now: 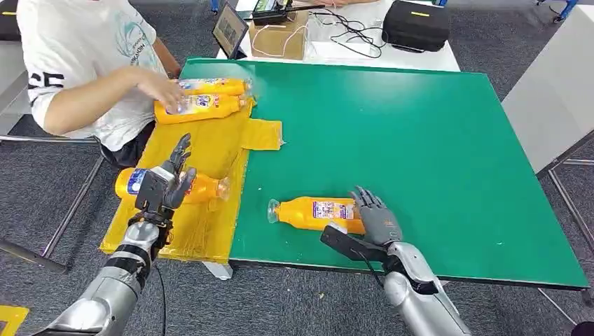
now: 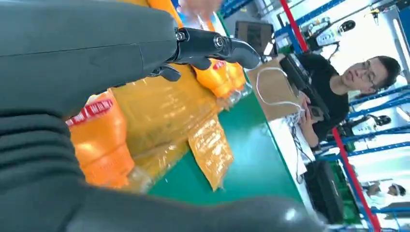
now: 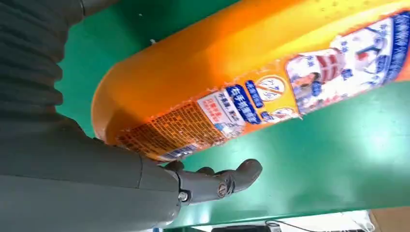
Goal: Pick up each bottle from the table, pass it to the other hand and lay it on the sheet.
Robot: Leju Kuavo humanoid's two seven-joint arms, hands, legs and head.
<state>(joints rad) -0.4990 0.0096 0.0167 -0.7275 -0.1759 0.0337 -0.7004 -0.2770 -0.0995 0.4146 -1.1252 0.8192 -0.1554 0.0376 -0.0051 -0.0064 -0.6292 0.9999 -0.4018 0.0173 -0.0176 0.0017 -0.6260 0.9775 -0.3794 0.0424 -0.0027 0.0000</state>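
Glossy orange plastic bottle (image 1: 319,213) with a paper label, on matt green table (image 1: 420,140); crinkled shiny yellow sheet (image 1: 210,154).

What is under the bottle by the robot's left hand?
The yellow sheet lies under that bottle. The left hand covers the bottle's middle; the table beneath the sheet is hidden.
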